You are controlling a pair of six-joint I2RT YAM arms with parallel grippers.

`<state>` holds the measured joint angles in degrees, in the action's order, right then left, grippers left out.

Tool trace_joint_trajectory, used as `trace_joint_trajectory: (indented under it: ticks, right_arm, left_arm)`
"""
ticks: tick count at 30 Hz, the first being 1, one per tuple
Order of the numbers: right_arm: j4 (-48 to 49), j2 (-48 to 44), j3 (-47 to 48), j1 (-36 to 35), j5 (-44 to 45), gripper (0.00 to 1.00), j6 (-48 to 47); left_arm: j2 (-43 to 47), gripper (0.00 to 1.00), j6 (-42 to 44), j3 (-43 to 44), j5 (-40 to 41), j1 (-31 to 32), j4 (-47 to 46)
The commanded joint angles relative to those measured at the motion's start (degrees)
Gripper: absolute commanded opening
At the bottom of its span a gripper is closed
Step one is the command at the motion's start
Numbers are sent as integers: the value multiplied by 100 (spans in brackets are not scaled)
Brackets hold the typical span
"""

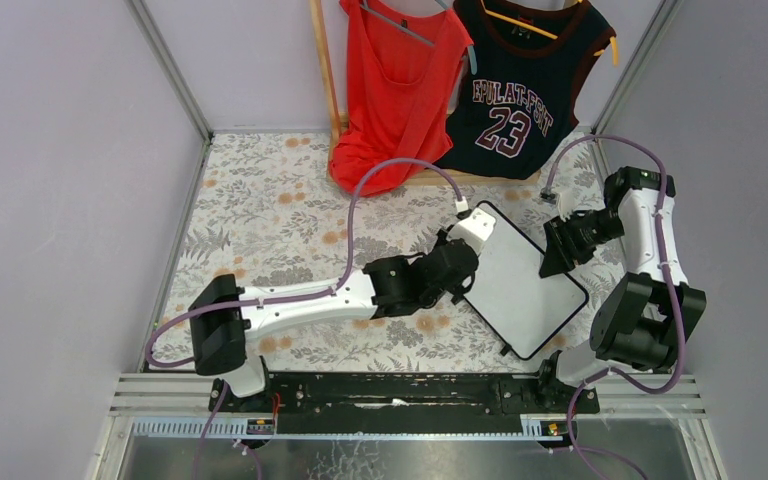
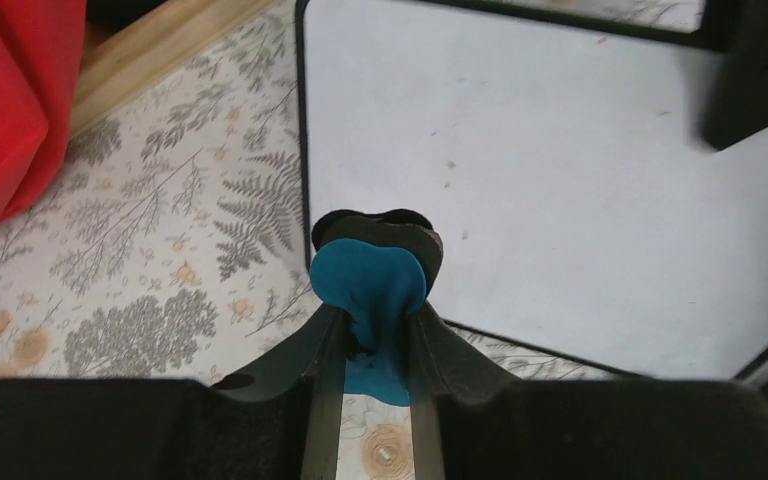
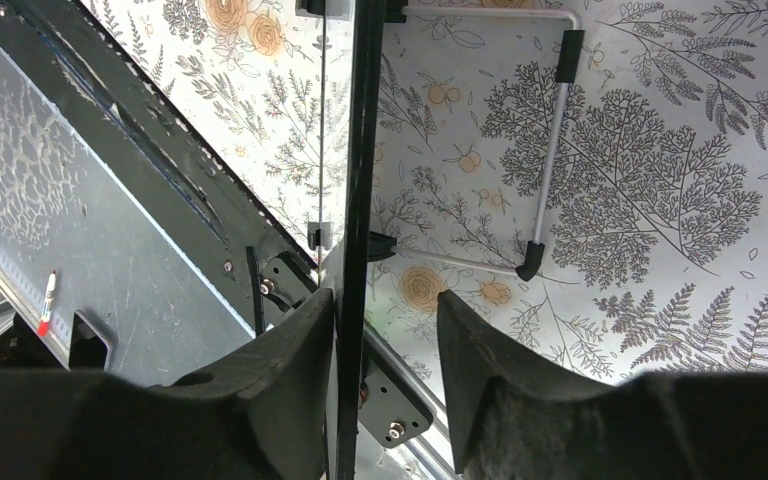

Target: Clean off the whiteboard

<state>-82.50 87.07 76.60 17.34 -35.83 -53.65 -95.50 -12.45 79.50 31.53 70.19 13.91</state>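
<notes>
Whiteboard (image 1: 520,285), black-framed, lay near the right edge of the floral table (image 1: 260,210); left gripper (image 2: 375,300) clamped a blue eraser (image 2: 365,280), right gripper (image 3: 385,320) gaped astride its frame.

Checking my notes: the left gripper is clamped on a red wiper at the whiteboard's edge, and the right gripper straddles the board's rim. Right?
Not quite. The left wrist view shows the wiper in the left gripper is blue, not red. The rest stands: it sits at the edge of the whiteboard, and the right gripper straddles its rim.
</notes>
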Motion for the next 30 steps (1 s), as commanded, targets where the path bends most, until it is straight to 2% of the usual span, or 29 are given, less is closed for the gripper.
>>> trace_joint_trajectory:
  ticks: [1, 5, 13, 16, 19, 24, 27, 30]
  right_arm:
    - [-206, -32, 207, -37, 31, 51, 19]
    - [-211, 6, 475, -38, -82, 55, 151]
    - [-178, 170, 1290, -35, -409, 56, 610]
    - [119, 272, 1567, -25, -414, 56, 1022]
    - [936, 249, 1670, -1, -206, 57, 1842]
    - [2890, 53, 1564, 166, 719, 57, 3681]
    - [4014, -155, 1135, 213, 1661, 57, 4402]
    - [4957, -389, 516, 234, 2410, 57, 4701]
  left_arm:
    - [309, 14, -232, -293, 265, -178, -2]
    - [559, 14, -337, -624, 323, -327, -67]
    - [944, 14, -498, -1152, 354, -598, -91]
    - [1066, 15, -564, -1333, 352, -732, -97]
    - [1212, 15, -607, -1493, 354, -856, -99]
    - [1453, 15, -669, -1751, 280, -1145, -93]
    - [1630, 15, -715, -1917, 243, -1339, -77]
    - [1816, 16, -746, -2105, 185, -1577, -49]
